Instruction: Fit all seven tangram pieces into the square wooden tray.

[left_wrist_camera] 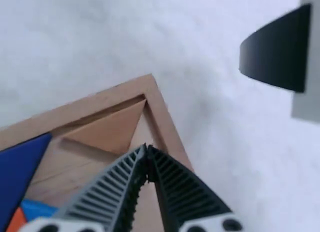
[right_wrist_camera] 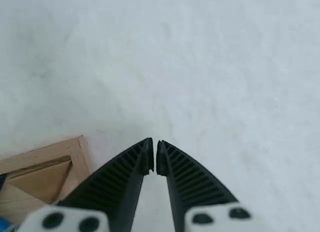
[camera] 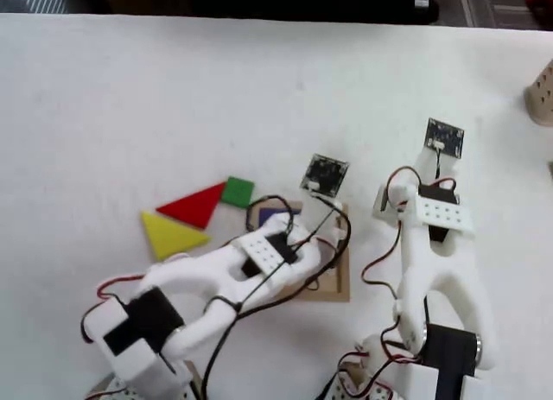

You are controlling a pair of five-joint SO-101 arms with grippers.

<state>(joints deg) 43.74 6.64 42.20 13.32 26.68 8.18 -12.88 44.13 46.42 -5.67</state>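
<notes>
The square wooden tray point(camera: 340, 284) lies at mid-table, mostly under my left arm. My left gripper point(left_wrist_camera: 146, 151) is shut and holds nothing, its tips just inside one tray corner point(left_wrist_camera: 151, 86) over bare wood. A blue piece point(left_wrist_camera: 17, 167), a light blue piece point(left_wrist_camera: 37, 209) and an orange piece point(left_wrist_camera: 15, 219) lie in the tray. A dark blue piece point(camera: 275, 216) shows at the tray's far side. Left of the tray on the table are a red triangle point(camera: 194, 205), a green square point(camera: 238, 192) and a yellow triangle point(camera: 170, 234). My right gripper point(right_wrist_camera: 154, 143) is shut and empty over the white table, beside a tray corner point(right_wrist_camera: 79, 148).
The white table point(camera: 259, 98) stretches open toward the back and left. A tan perforated object point(camera: 543, 93) stands at the far right edge. Part of the other arm, a black curved part point(left_wrist_camera: 277, 54), shows in the left wrist view. Cables loop around the tray.
</notes>
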